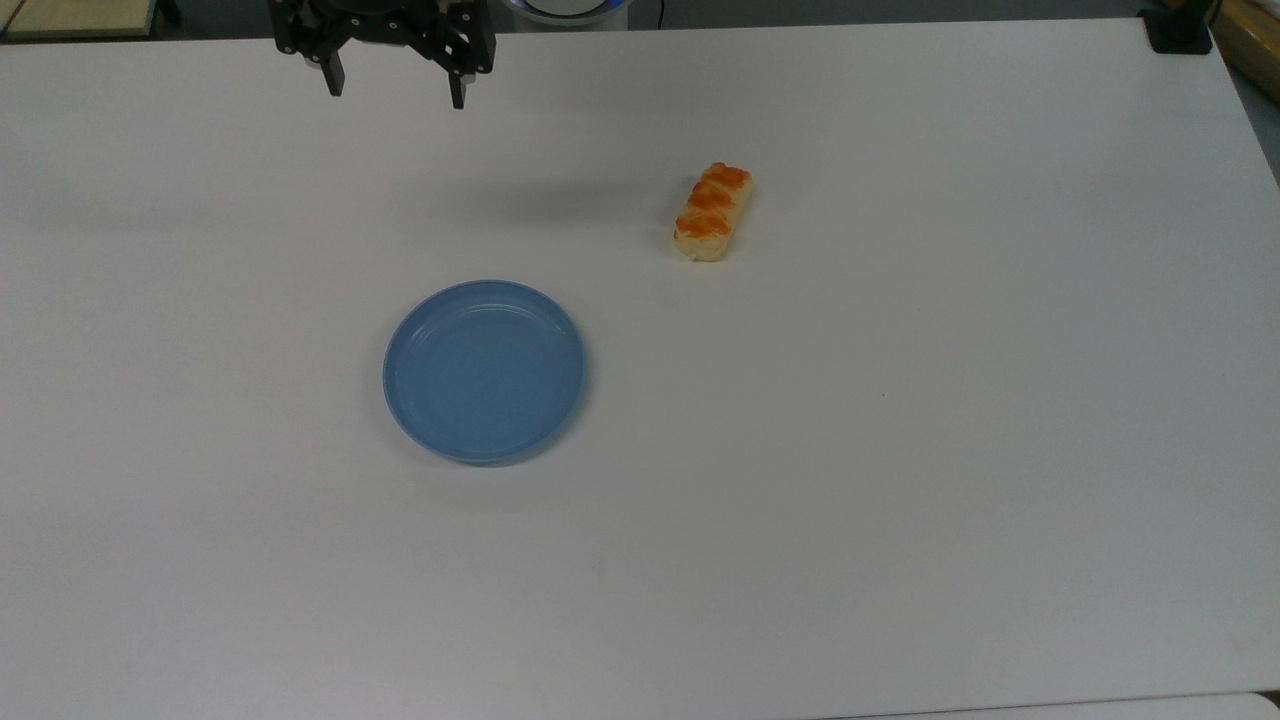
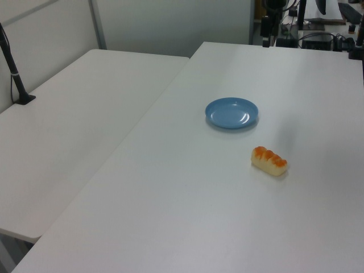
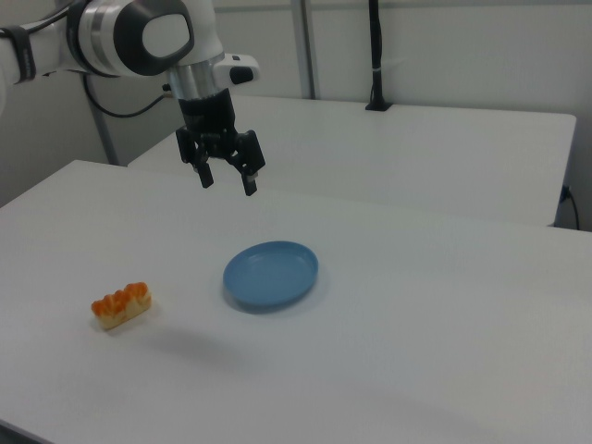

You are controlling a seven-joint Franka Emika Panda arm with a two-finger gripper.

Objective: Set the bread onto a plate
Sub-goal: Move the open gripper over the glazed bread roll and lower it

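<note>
Gripper hangs in the air above the table, jaws apart, nothing between them. Bread lies flat on the table, glazed bumps up, well apart from the plate and to the top view's right of it. Plate sits bare. In the right view the gripper looks to be above the table behind the plate, though depth is hard to judge.

Glossy smooth plate, likely plastic, lumpy glazed bread, matt white table
</note>
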